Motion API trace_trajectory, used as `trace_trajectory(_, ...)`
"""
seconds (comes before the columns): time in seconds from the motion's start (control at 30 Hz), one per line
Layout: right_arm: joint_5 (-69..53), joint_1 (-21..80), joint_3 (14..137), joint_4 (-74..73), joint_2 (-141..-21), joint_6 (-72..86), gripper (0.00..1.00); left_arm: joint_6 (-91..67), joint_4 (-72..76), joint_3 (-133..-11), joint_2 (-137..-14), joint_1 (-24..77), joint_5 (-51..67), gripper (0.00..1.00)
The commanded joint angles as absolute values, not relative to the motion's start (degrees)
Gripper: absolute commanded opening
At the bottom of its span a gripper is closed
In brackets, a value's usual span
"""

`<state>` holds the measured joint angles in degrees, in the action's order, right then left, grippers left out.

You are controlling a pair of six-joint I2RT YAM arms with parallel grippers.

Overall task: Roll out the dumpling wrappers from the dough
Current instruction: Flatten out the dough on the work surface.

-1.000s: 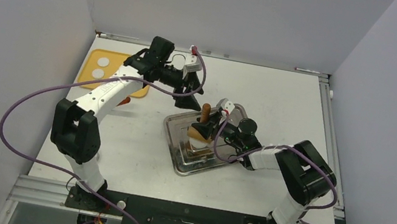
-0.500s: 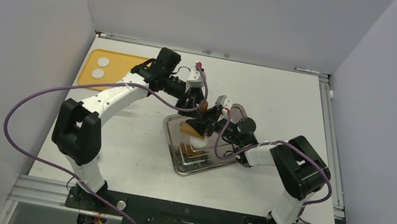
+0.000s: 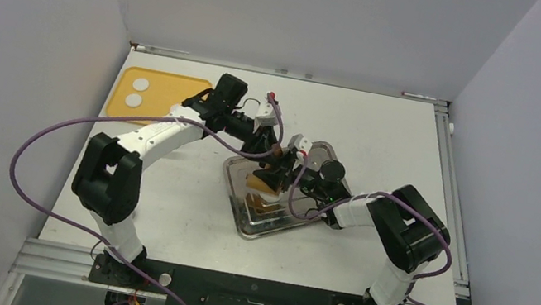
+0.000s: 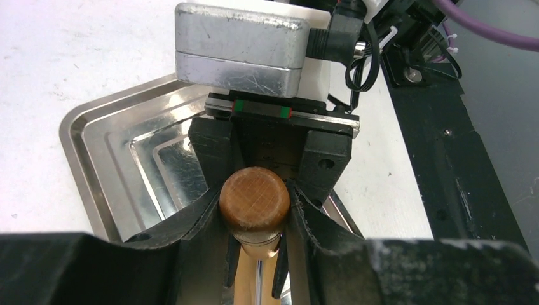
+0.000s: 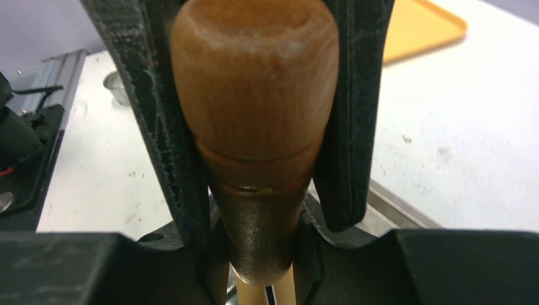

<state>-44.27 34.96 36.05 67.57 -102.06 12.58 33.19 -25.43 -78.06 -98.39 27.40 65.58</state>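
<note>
A wooden rolling pin (image 3: 265, 182) hangs over the metal tray (image 3: 236, 197). My left gripper (image 3: 276, 154) comes in from the far side, and its fingers press both sides of the pin's round end knob (image 4: 254, 202). My right gripper (image 3: 284, 173) is shut on the same end of the pin. Three small white rounds of dough (image 3: 141, 84) (image 3: 133, 100) lie on the yellow board (image 3: 164, 92) at the back left. The dumpling wrappers are hidden; the pin and both grippers cover the tray's middle.
The tray's stepped rim (image 4: 95, 152) shows in the left wrist view, with the right wrist camera block (image 4: 241, 44) close above it. A small shiny metal ring (image 5: 117, 86) sits on the white table. The aluminium rail (image 3: 251, 292) borders the near edge.
My left arm has come down a little over the tray, and its jaws have closed around the pin's knob. The pin has stayed in about the same place over the tray.
</note>
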Motion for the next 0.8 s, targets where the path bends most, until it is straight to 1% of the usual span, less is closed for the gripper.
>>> trace_trajectory(0.0,-36.95,34.3,34.23,69.4,-98.79,7.76,0.08,29.9,-22.14,-73.57,-97.46,28.55,63.52,0.0)
trace_trajectory(0.1,-32.96,34.36,34.24,64.35,-96.17,3.83,0.08,27.42,-20.0,-71.75,-96.53,28.73,63.7,0.0)
trace_trajectory(0.17,-32.2,34.37,34.61,63.54,-96.83,2.13,0.08,25.16,-16.75,-69.92,-96.6,28.74,62.86,0.0)
trace_trajectory(0.3,-34.79,34.13,33.44,73.96,-103.08,3.5,0.08,25.22,-16.24,-70.06,-98.75,28.74,61.03,0.0)
trace_trajectory(0.37,-35.12,34.1,33.99,76.02,-104.47,4.95,0.08,27.66,-19.73,-72.03,-99.72,29.01,61.02,0.0)
trace_trajectory(0.47,-32.45,34.33,32.92,75.21,-105.44,5.27,0.08,30.97,-24.51,-73.73,-101.32,29.4,58.99,0.0)
trace_trajectory(0.67,-25.3,39.58,25.51,70.84,-104.88,5.83,0.08,39.35,-37.65,-73.63,-103.75,27.2,58.39,0.0)
trace_trajectory(0.77,-24.1,40.2,24.18,71.8,-106.69,9.57,0.08,40.94,-38.12,-71.26,-103.26,27.62,56.4,0.0)
